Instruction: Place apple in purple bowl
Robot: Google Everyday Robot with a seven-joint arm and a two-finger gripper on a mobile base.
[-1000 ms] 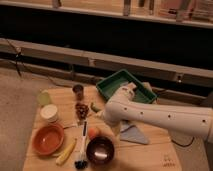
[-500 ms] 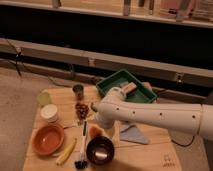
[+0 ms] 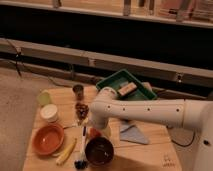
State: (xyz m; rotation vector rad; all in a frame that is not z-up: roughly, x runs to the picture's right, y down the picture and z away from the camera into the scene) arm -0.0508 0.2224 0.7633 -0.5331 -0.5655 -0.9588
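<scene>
Gripper (image 3: 98,131) down low over the apple (image 3: 94,133), just behind the purple bowl (image 3: 99,151).
The white arm (image 3: 150,111) hides its tip, so I cannot tell its grip; the apple sits on the counter (image 3: 150,155), between the orange bowl (image 3: 48,139) and a blue cloth (image 3: 134,133); a banana (image 3: 66,151) lies in front.

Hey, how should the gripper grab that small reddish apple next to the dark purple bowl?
Come from above: the small round reddish-orange apple sits between the white arm's gripper and the glossy dark purple bowl, so its sides look crowded. Grip across its widest middle, as it is round.
</scene>
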